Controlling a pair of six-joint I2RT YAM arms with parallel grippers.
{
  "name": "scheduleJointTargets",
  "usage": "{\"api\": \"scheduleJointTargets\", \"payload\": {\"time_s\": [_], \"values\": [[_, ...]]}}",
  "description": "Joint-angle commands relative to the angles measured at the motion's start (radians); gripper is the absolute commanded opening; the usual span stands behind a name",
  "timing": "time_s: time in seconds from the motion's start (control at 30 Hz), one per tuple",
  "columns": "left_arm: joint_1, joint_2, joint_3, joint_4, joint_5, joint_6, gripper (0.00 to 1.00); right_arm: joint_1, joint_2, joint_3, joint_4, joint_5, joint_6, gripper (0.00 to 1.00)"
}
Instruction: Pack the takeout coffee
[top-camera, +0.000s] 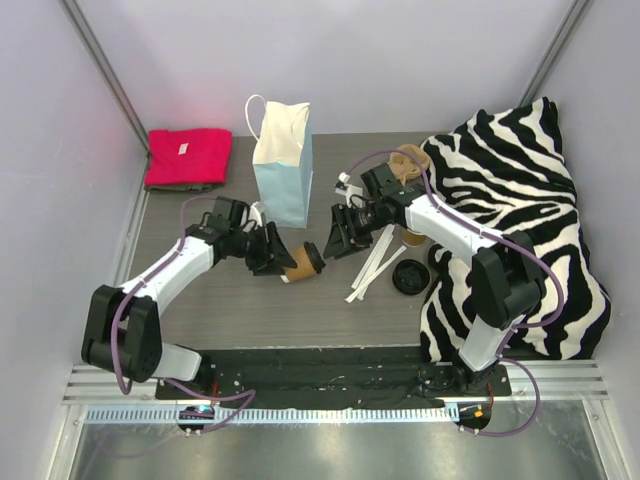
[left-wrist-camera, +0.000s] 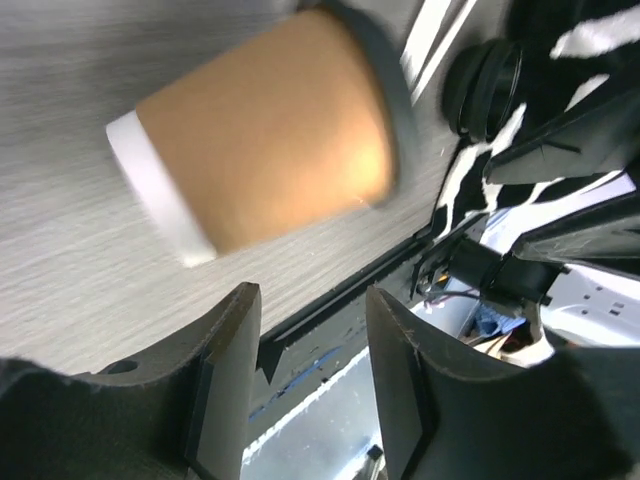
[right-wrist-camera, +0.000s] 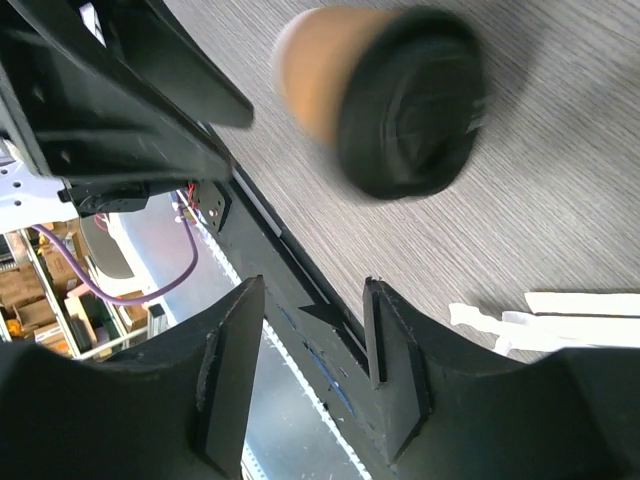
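The takeout coffee cup (top-camera: 301, 265) lies on its side on the grey table, black lid pointing right and pale base rim pointing lower left. It looks motion-blurred in the left wrist view (left-wrist-camera: 270, 130) and in the right wrist view (right-wrist-camera: 320, 70), where its lid (right-wrist-camera: 415, 100) faces the camera. My left gripper (top-camera: 270, 250) is just left of the cup, open and empty (left-wrist-camera: 312, 300). My right gripper (top-camera: 338, 236) is just right of the lid, open and empty (right-wrist-camera: 315, 295). Neither touches the cup.
A light blue paper bag (top-camera: 285, 165) stands upright behind the cup. White strips (top-camera: 375, 262) and a loose black lid (top-camera: 411, 277) lie to the right. A zebra-print cloth (top-camera: 520, 200) covers the right side, with a brown carrier (top-camera: 410, 160) at its edge. A red cloth (top-camera: 188, 157) lies back left.
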Motion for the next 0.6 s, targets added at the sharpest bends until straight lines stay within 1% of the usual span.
{"api": "scheduleJointTargets", "payload": {"time_s": [0.0, 0.03, 0.07, 0.1, 0.13, 0.17, 0.2, 0.23, 0.27, 0.33, 0.37, 0.43, 0.47, 0.5, 0.57], "values": [[0.041, -0.045, 0.033, 0.016, 0.082, 0.074, 0.55, 0.004, -0.016, 0.021, 0.028, -0.011, -0.008, 0.53], [0.038, -0.062, 0.048, -0.001, 0.092, 0.147, 0.57, 0.001, -0.017, 0.013, 0.027, -0.018, -0.008, 0.53], [0.034, -0.097, 0.065, -0.053, 0.089, 0.192, 0.59, -0.005, -0.019, 0.009, 0.028, -0.023, -0.005, 0.55], [0.032, -0.112, 0.100, -0.088, 0.081, 0.240, 0.67, -0.009, -0.019, 0.007, 0.028, -0.024, -0.004, 0.56], [0.031, -0.126, 0.121, -0.127, 0.044, 0.302, 0.74, -0.013, -0.024, 0.007, 0.027, -0.026, -0.004, 0.56], [0.020, -0.140, 0.142, -0.215, 0.020, 0.420, 0.82, -0.018, -0.027, 0.007, 0.027, -0.024, -0.005, 0.61], [0.009, -0.142, 0.188, -0.261, -0.006, 0.492, 0.91, -0.033, -0.030, 0.009, 0.028, -0.023, -0.004, 0.64], [-0.006, -0.139, 0.214, -0.303, -0.081, 0.555, 0.99, -0.041, -0.034, 0.009, 0.028, -0.023, -0.005, 0.66], [-0.049, -0.122, 0.239, -0.381, -0.133, 0.647, 1.00, -0.050, -0.040, 0.010, 0.027, -0.021, -0.004, 0.70], [-0.074, -0.109, 0.271, -0.405, -0.204, 0.695, 1.00, -0.071, -0.044, 0.009, 0.025, -0.023, -0.002, 0.74], [-0.110, -0.103, 0.270, -0.389, -0.279, 0.731, 1.00, -0.078, -0.044, 0.009, 0.024, -0.023, -0.002, 0.76], [-0.153, -0.070, 0.276, -0.377, -0.338, 0.830, 1.00, -0.087, -0.044, 0.003, 0.025, -0.023, -0.002, 0.77], [-0.196, -0.056, 0.277, -0.347, -0.403, 0.858, 1.00, -0.088, -0.044, 0.001, 0.025, -0.023, -0.002, 0.77], [-0.219, -0.019, 0.286, -0.334, -0.434, 0.908, 1.00, -0.091, -0.044, 0.000, 0.025, -0.023, -0.002, 0.77], [-0.271, 0.018, 0.302, -0.304, -0.473, 0.939, 1.00, -0.098, -0.048, -0.004, 0.022, -0.015, -0.004, 0.80]]}}
